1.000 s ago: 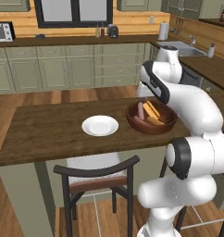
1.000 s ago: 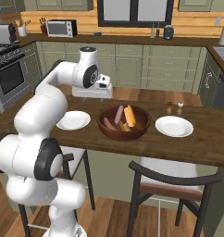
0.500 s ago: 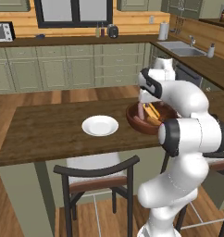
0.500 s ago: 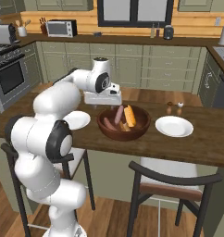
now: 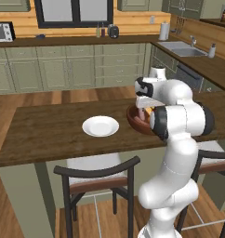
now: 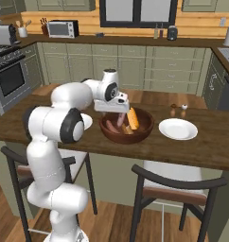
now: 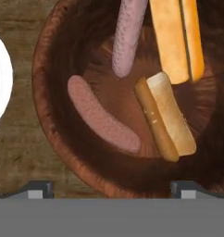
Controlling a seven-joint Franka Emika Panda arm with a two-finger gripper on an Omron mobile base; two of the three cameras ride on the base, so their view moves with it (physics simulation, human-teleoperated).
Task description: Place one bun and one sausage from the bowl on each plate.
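Over the bowl (image 7: 49, 134) I have the gripper (image 7: 111, 187) spread wide and empty, touching nothing. The arm folds back so the hand looks straight down into it. On the brown wooden tabletop (image 5: 44, 130), one plate (image 5: 101, 126) lies left of the bowl, another (image 6: 178, 128) right. Both buns (image 7: 167, 115) and both sausages (image 7: 102, 115) lie inside the bowl.

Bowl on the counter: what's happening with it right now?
The arm's gripper hovers open above the wooden bowl, looking straight down into it and holding nothing. Both sausages and both buns lie inside the bowl. The two white plates, one on each side of the bowl, hold no food yet, so nothing has been served so far.
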